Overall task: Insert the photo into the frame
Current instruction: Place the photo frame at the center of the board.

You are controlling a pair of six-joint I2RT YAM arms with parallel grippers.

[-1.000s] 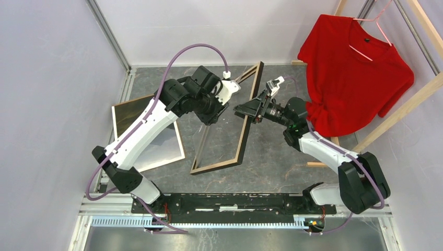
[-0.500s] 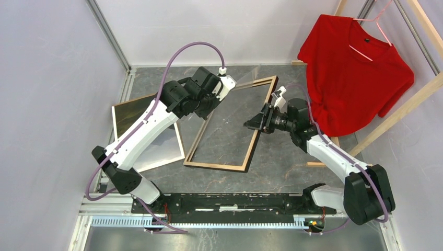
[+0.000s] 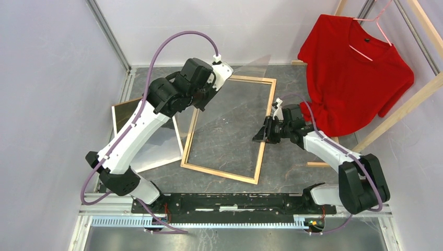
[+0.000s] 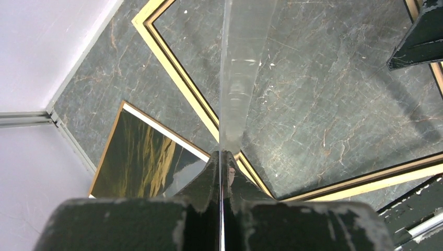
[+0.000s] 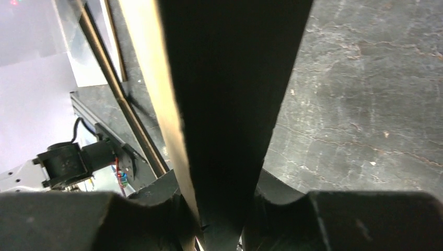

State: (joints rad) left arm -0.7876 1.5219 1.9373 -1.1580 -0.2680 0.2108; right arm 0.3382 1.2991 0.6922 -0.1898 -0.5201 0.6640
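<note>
Left gripper (image 4: 223,157): jaws now pinched tight on the edge of the clear sheet (image 4: 241,78), which is held raised over the frame's (image 3: 219,173) far-left part. Right gripper (image 5: 222,214): jaws narrowed onto the frame's right rail. The frame has gone from standing tilted to nearly flat, its right side still held up, wood back up. Photo (image 3: 124,112) lies just left of the frame, ungripped, partly under the left arm. Reading: frame nearly ready for loading, sheet likely first, photo after.
</note>
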